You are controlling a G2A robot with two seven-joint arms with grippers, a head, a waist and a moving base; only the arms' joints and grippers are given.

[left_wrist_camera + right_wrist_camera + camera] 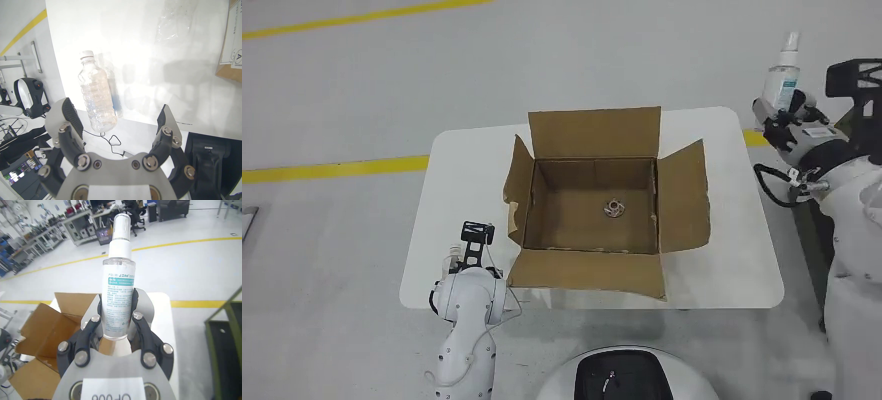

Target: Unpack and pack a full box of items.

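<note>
Pinches a spray bottle [785,70] upright in the right gripper [117,298] at the top view's upper right, up-right of the open box [592,133] at centre, with the left gripper [115,107] spread before a clear bottle [96,96] lying cap-away.

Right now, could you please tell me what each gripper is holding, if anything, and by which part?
The right gripper clamps the spray bottle by its lower body; the left gripper is open, holding nothing.

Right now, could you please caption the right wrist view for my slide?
Right pincer grips a spray bottle, open cardboard box on the table beyond.
</note>
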